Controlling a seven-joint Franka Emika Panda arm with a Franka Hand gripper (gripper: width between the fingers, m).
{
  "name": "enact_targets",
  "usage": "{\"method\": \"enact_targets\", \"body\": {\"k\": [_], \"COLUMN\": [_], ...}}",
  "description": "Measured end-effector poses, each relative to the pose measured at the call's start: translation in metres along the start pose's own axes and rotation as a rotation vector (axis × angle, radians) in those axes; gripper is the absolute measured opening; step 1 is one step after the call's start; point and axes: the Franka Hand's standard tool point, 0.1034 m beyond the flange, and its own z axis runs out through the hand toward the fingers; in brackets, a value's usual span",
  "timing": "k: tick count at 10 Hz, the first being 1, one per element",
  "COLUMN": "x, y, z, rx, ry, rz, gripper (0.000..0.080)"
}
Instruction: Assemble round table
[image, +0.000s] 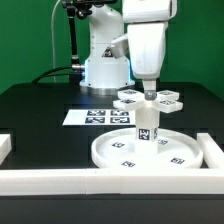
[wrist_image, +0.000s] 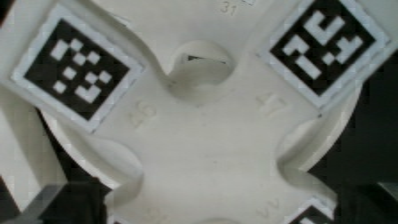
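Cross-shaped piece sits on top of the upright post, which stands on the round disc. Gripper hangs right over the cross, and its claw is spread

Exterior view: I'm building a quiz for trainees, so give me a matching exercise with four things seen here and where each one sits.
Things:
1. round disc
2. cylindrical post
3. cross-shaped piece
4. marker board

Places:
A. on top of the post, right under the gripper
B. flat on the black table, behind the disc toward the exterior view's left
C. upright at the middle of the disc
D. flat on the table against the white border wall

Pairs: 1-D, 2-C, 3-A, 4-B
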Motion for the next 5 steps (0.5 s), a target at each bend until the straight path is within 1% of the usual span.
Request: {"method": "enact_targets", "body": {"k": [2,5], "x": [-0.0039,-0.0072], "y": [0.0001,0.0005], "z": [0.0021,0.0065], "rx": [0.002,0.008], "ry": [-0.011,-0.012], "rz": [-0.072,-0.045], "gripper": [0.0648,0.0648]}}
